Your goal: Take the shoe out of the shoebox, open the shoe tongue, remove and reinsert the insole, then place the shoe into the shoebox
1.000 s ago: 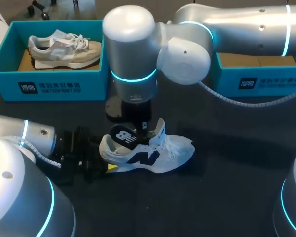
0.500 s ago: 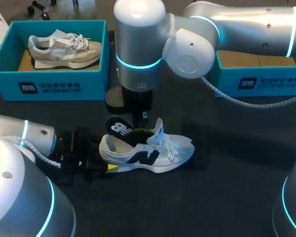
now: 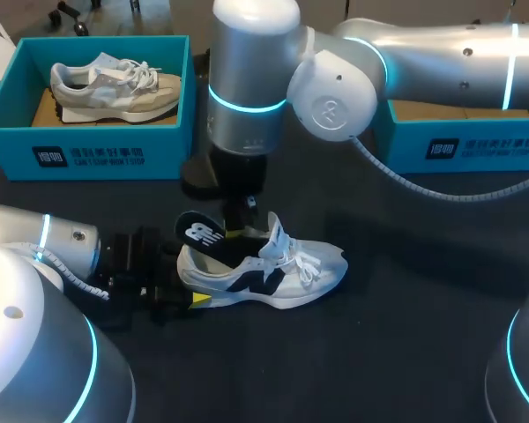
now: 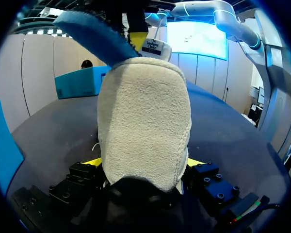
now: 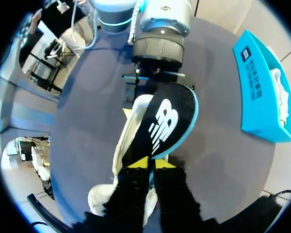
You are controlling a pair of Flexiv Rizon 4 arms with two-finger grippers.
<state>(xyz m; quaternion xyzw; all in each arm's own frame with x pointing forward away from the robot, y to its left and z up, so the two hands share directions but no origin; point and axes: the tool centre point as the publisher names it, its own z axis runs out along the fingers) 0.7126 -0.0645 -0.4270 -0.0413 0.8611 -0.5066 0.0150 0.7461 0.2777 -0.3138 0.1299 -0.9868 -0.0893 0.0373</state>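
Observation:
A white shoe [image 3: 286,273] with a dark side logo lies on its sole on the black table. My left gripper [image 3: 187,286] holds its fuzzy heel [image 4: 145,121], a yellow-tipped finger [image 4: 93,161] pressed to each side. A black insole [image 3: 198,233] with a blue edge sticks up and back out of the shoe's opening. My right gripper [image 3: 249,227] hangs over the shoe's mouth, shut on the insole's edge. In the right wrist view the insole [image 5: 167,121] runs ahead from between the tips of that gripper [image 5: 153,162], above the shoe [image 5: 126,145].
A teal shoebox [image 3: 88,154] at the back left holds a beige shoe [image 3: 115,84]. A second teal box [image 3: 476,145] stands at the back right, behind my right arm. Bare black table lies in front of and to the right of the white shoe.
My right arm has drawn back and to the left, pulling the insole further out of the shoe toward the heel. The left gripper and the shoe have stayed put.

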